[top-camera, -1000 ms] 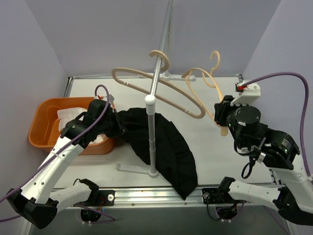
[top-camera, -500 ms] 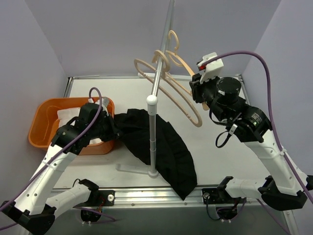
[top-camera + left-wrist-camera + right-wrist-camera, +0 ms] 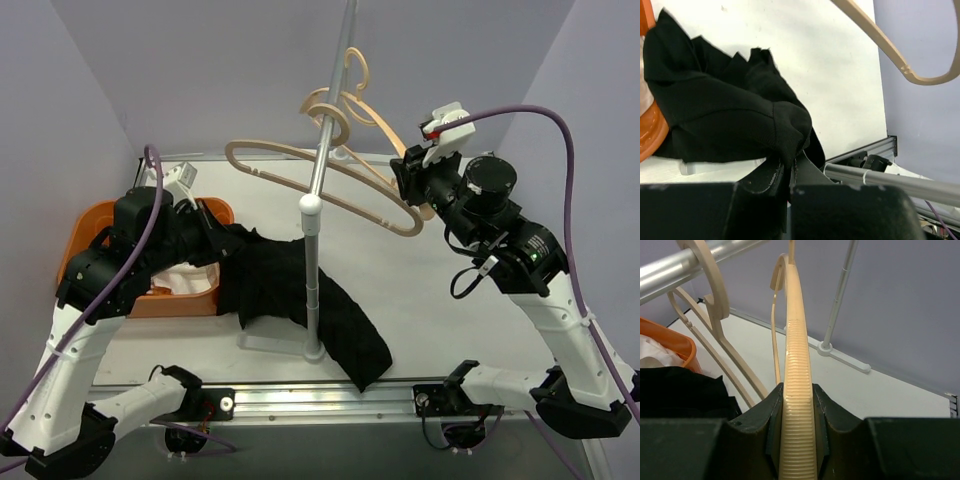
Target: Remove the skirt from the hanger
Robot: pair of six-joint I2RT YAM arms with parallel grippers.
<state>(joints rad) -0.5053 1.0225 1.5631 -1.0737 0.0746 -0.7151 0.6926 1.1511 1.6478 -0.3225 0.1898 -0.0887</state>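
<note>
Two beige hangers (image 3: pixel 799 390); crumpled black fabric skirt (image 3: pixel 270 285).

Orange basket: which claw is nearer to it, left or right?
Left. The left claw holds the black skirt just beside the orange basket; the right claw grips a hanger far across the table.

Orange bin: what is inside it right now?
White cloth lies in the bin. The left arm hangs over most of the interior, so whatever else may be inside cannot be seen.
</note>
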